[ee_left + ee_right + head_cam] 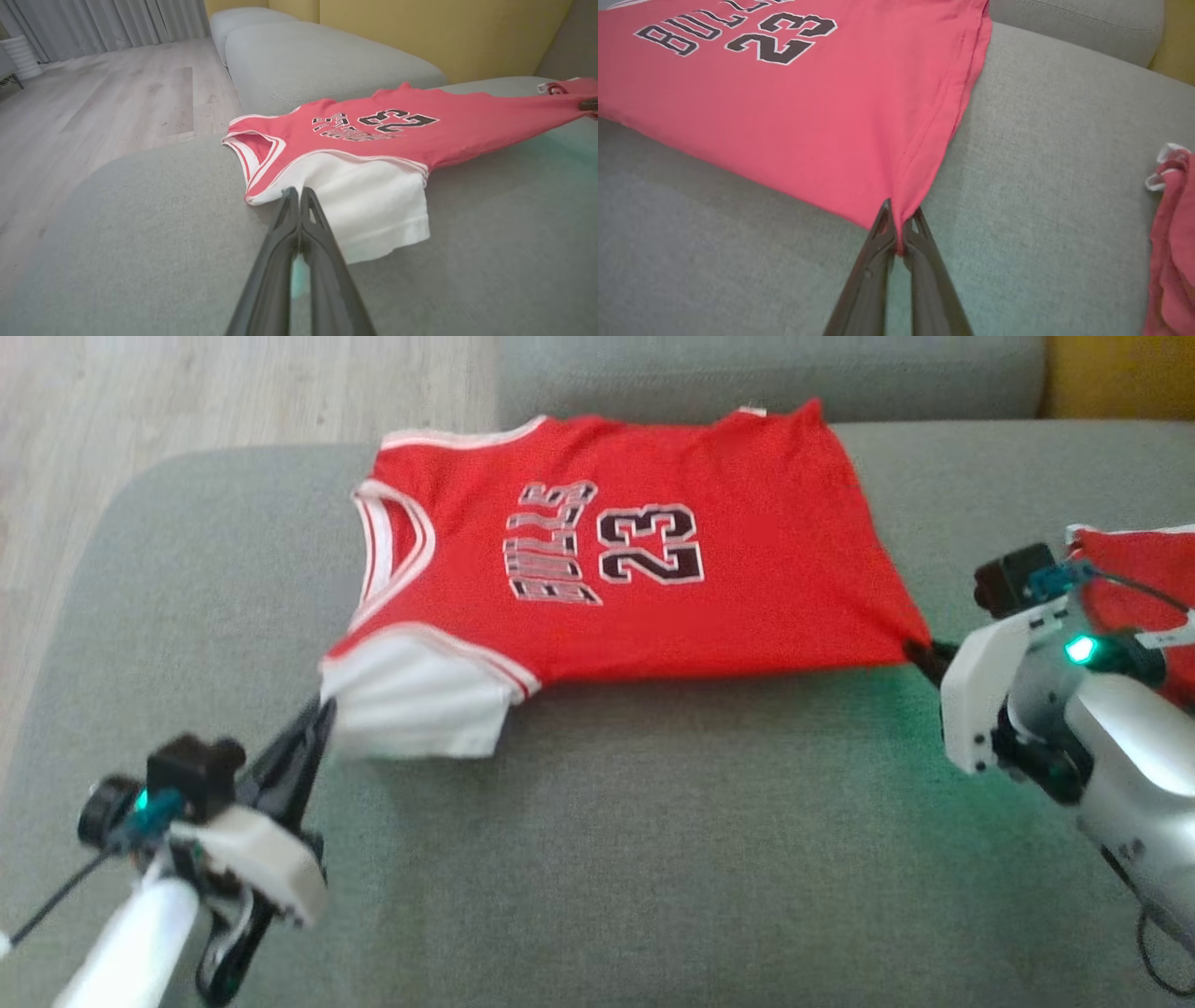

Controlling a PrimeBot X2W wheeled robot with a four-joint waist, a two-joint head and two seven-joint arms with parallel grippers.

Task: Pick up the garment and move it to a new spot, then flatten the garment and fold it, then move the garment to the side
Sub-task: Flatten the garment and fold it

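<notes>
So the red basketball jersey, mesh-looking fabric with white trim, a white short sleeve and "BULLS 23" printed in black, sits in the upper middle of the head view. It's spread across the grey fabric sofa cushion, collar toward the left of the frame and hem toward the right, print facing up.

The left gripper comes in from the lower left. Its two dark fingers are pressed tight together, pinching the jersey's edge on the white sleeve; the wrist view shows basically no gap between them.

The right gripper reaches in from the right edge of the frame. It's clamped down too, with the near hem corner bunched into a little point between the tips. The fabric looks pulled fairly taut between the two grips, with the near edge running almost straight.

There's also a second red garment crumpled at the far right, apart from the jersey. Pale wooden floor shows in the upper left.
</notes>
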